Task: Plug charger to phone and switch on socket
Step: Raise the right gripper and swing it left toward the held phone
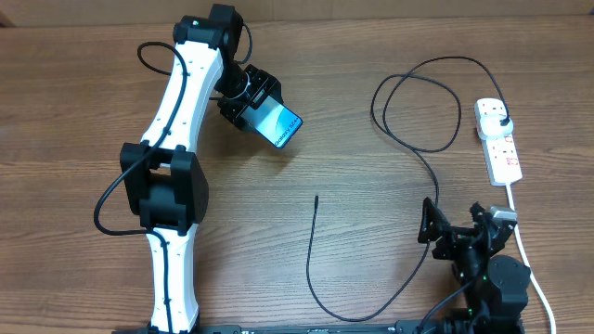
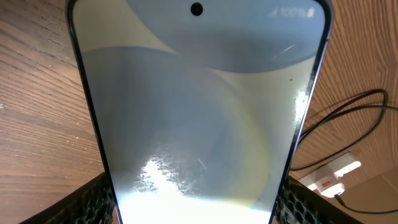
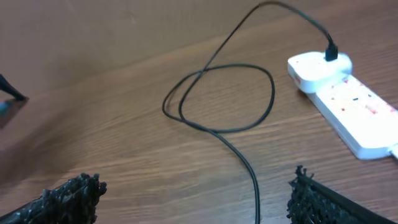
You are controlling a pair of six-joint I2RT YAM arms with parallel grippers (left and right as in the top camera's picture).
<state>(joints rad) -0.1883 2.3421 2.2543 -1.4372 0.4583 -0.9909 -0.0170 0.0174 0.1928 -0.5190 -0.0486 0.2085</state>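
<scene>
Left gripper (image 1: 263, 113) holds one phone (image 1: 280, 127); one charger (image 1: 311, 246) seemingly plugged into one socket (image 1: 502, 150)

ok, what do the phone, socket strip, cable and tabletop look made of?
Phone: glossy glass-like front, shown by glare and reflections; dark rim, material unclear.
Socket strip: smooth white plastic, apparently, with slight sheen.
Cable: thin black flexible sheath, probably rubber or PVC, since it coils loosely.
Tabletop: matte brown wood grain; could be laminate.
</scene>
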